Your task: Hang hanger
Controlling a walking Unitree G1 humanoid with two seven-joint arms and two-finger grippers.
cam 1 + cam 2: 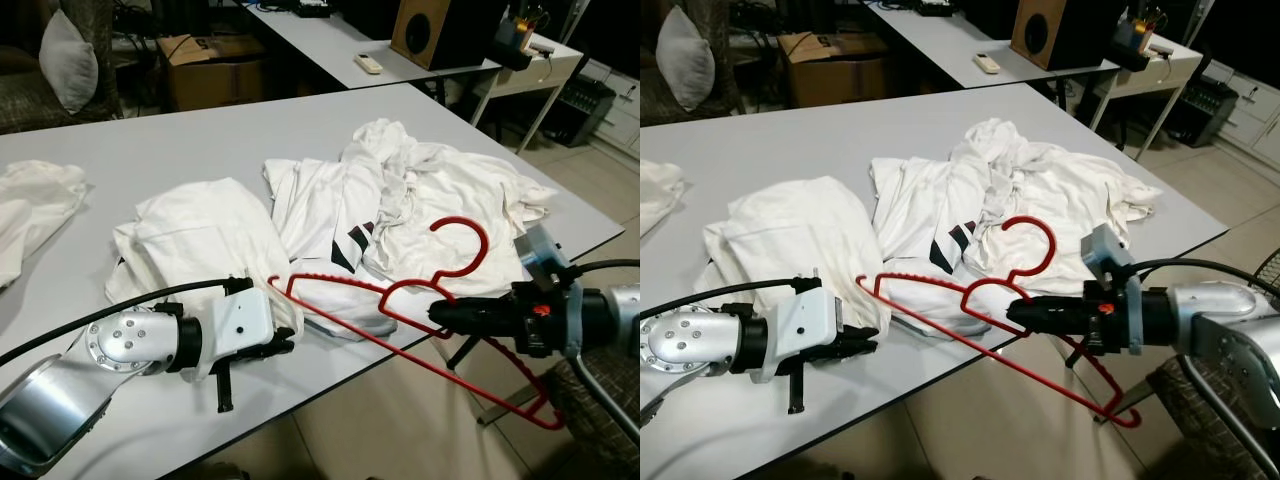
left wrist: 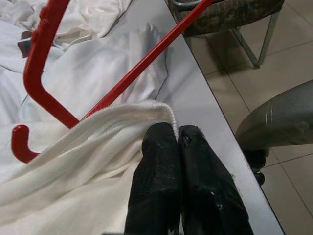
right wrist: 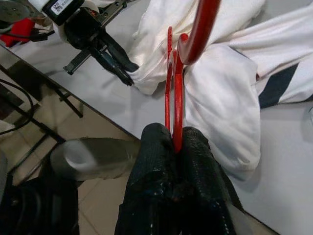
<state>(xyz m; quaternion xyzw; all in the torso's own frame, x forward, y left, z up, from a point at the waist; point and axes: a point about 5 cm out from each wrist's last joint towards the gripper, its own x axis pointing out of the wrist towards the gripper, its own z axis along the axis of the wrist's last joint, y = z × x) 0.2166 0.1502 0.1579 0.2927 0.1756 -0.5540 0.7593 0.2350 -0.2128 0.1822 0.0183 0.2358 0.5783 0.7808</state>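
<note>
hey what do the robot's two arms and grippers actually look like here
Both arms are silver metal. The left gripper has a white housing, a round bolted joint behind it and a black cable. The right gripper has a black body with a small red mark, a grey block on top, and long textured black fingers.

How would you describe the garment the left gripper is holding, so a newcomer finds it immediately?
On the grey table lie several white garments. Near its front edge, the left gripper pinches a white ribbed hem, beside the red hanger that the right gripper holds; the other garments lie untouched.
</note>
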